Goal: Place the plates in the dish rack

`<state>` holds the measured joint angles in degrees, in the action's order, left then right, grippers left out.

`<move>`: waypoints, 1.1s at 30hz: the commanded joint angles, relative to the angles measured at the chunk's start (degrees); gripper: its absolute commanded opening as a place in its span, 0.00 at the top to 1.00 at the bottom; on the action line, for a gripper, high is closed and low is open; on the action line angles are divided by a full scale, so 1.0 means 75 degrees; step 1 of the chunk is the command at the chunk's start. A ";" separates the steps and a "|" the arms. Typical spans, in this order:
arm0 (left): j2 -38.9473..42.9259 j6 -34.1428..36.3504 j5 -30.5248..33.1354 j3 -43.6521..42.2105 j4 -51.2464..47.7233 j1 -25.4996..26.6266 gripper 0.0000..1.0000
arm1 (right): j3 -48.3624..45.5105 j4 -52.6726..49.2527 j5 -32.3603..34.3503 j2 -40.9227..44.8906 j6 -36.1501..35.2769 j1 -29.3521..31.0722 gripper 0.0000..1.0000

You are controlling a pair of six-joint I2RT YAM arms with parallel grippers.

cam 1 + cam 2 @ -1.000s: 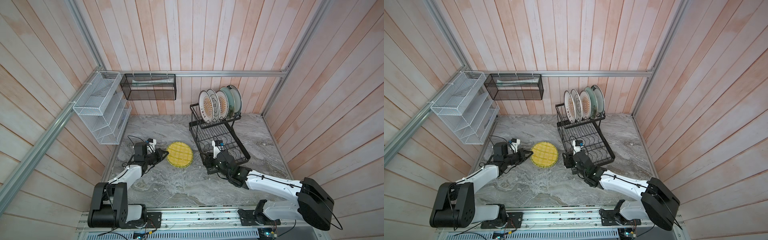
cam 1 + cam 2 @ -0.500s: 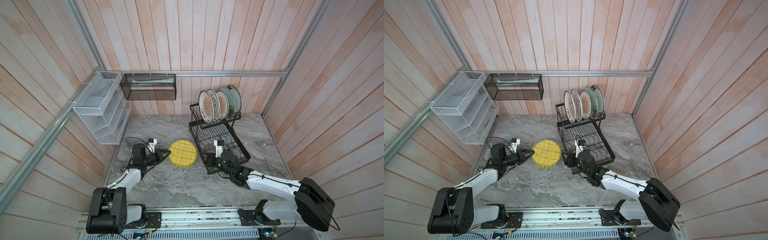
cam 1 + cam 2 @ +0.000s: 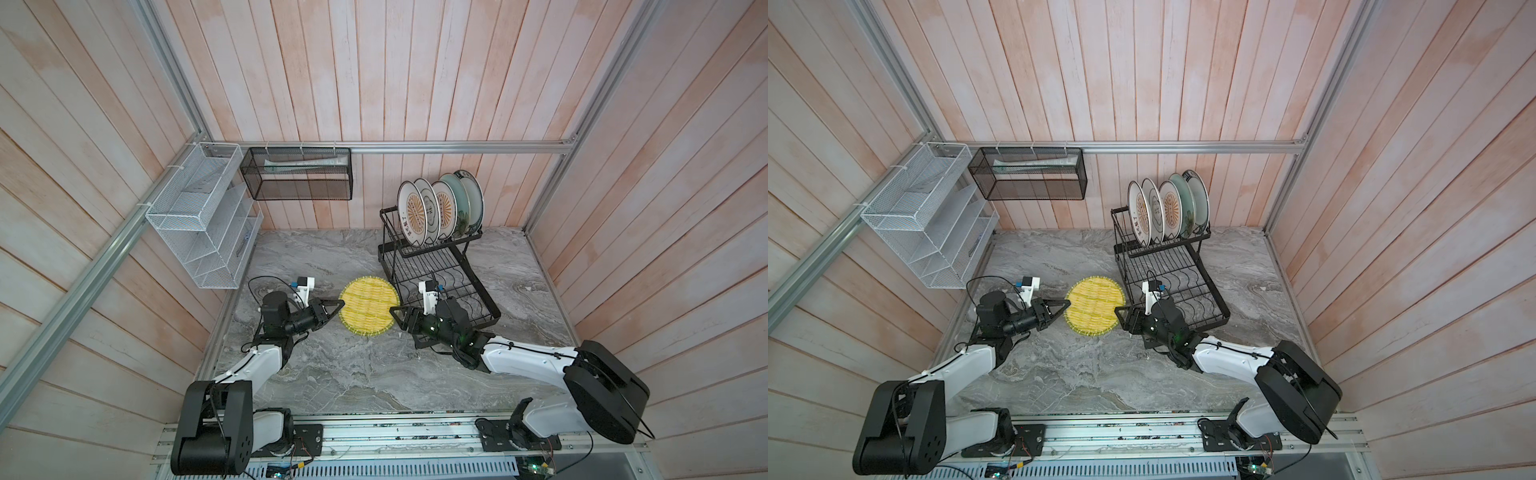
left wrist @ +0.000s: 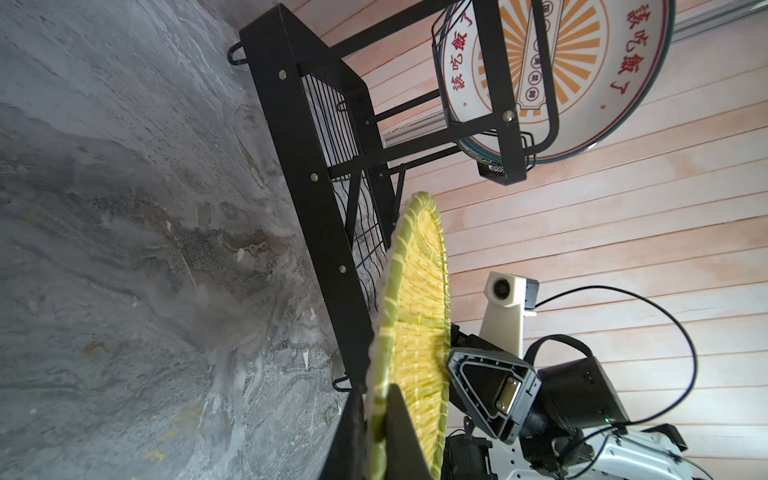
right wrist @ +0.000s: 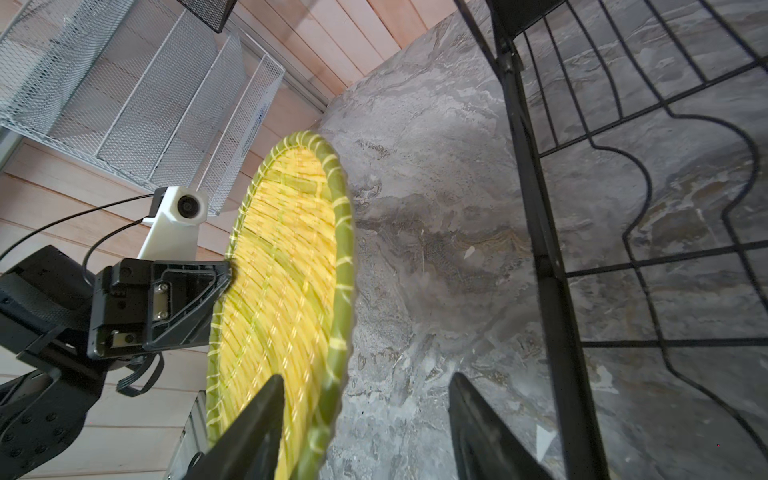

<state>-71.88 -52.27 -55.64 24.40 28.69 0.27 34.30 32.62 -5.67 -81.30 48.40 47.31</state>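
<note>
Plates [image 3: 439, 206], five of them, are standing on edge in the upper basket [image 3: 440, 245] of the dish rack [image 3: 419, 266]; the yellow woven tray is hanging face-up between your two arms, apparently clear of the marble table [image 3: 332, 374] and just beside the rack's lower tray [image 3: 461, 293]; your left gripper [image 3: 338, 305] is clamping this tray by the rim on the side away from the rack, and the left wrist view is showing the green rim squeezed between both fingers; your right gripper [image 3: 395, 316] is standing with its jaws apart at the opposite rim, gripping nothing; in the right wrist view the rim is lying inside the gap, close to one finger and well off the other; I am judging that a handover from left to right is being set up and is not yet done; the relation governing your coming move is this: the tray's width is running straight from one gripper to the other, the rack is lying beyond the right gripper, and the right arm is the nearer to it; I am noting one risk: jaws closing on an off-centre rim may be pushing the tray sideways against the left grip.
</note>
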 commanded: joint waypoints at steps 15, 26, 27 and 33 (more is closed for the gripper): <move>0.0496 0.0108 -0.0340 -0.0008 0.0730 0.0455 1.00 | 0.0641 0.1126 -0.1445 -0.0635 0.0426 -0.0044 0.63; 0.0575 0.0255 -0.0311 0.0090 0.0417 0.0472 1.00 | 0.0488 0.1253 -0.1435 -0.0431 0.0462 -0.0047 0.85; 0.0578 0.0307 -0.0304 0.0131 0.0305 0.0475 1.00 | 0.0489 0.1235 -0.1435 -0.0434 0.0449 -0.0044 0.88; 0.0607 0.0449 -0.0229 0.0304 -0.0110 0.0479 0.96 | 0.0524 0.1101 -0.1360 -0.0442 0.0406 -0.0050 1.00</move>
<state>-68.34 -46.92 -56.93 24.23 31.09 3.55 37.91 41.60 -15.99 -84.82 56.18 46.76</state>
